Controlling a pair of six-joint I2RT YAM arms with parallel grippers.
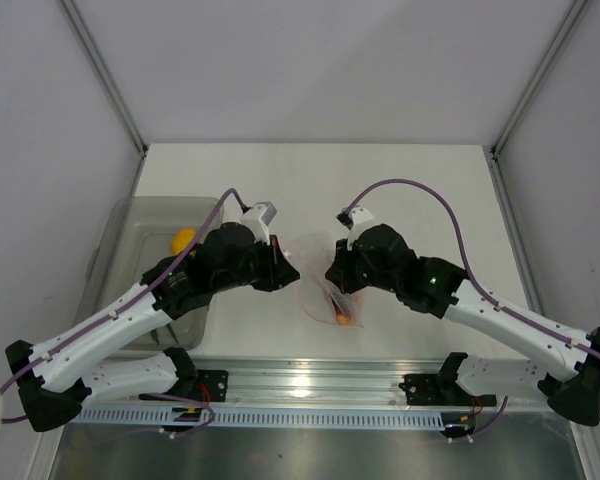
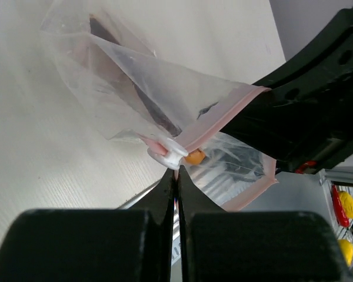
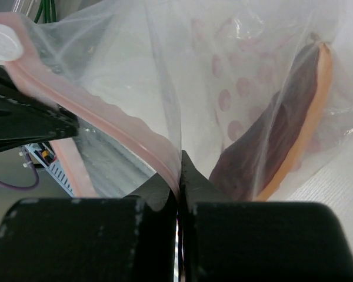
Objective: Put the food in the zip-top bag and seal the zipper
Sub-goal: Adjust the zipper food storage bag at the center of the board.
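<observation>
**Now both grippers pinch the zipper, one fruit outside the bag**

Centrally on the white table (image 1: 420,190), the zip-top bag (image 1: 315,290) hangs crumpled between the two arms, its clear plastic creased and folded. Whether its lower end rests on the table cannot be told. Inside it lies a dark red-orange piece (image 3: 282,135), long and edged in orange, pressed against the bag wall. A small orange piece (image 2: 194,157) shows through the plastic just beside the bag's mouth.

The zipper (image 2: 223,111) runs as a pinkish strip along that mouth. At one end of it sits a round white tab (image 2: 170,151). The left gripper (image 2: 176,176) has its fingers pressed together with no gap, their tips right at the tab, clamping the strip there. The right gripper (image 3: 179,170) is likewise closed tight, with the pink strip caught between its fingertips further along.

To the left, a translucent grey bin (image 1: 130,215) stands well apart from the bag, and a yellow fruit (image 1: 183,240) lies inside it, partly hidden by the left arm.
</observation>
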